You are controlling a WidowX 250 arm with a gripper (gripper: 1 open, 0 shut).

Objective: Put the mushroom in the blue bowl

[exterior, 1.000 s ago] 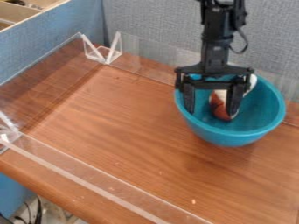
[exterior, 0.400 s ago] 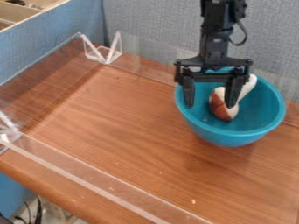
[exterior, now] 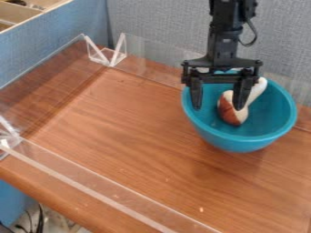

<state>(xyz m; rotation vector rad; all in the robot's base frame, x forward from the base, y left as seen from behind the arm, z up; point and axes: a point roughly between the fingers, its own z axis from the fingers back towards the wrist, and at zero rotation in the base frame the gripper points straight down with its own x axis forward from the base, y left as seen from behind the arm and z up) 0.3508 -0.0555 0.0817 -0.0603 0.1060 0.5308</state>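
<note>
While the end effector [exterior: 220,98] hangs with its fingers spread and nothing between them at the upper right of the frame, the mushroom [exterior: 234,109], brownish and white, lies inside the blue bowl [exterior: 238,138], which rests on the wooden surface [exterior: 134,146].

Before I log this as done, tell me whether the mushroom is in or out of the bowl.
In: the mushroom sits inside the blue bowl, below its rim.

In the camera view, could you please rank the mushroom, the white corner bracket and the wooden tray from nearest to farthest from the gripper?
1. Mushroom, in the bowl
2. White bracket, left
3. Wooden tray, upper left corner
</note>
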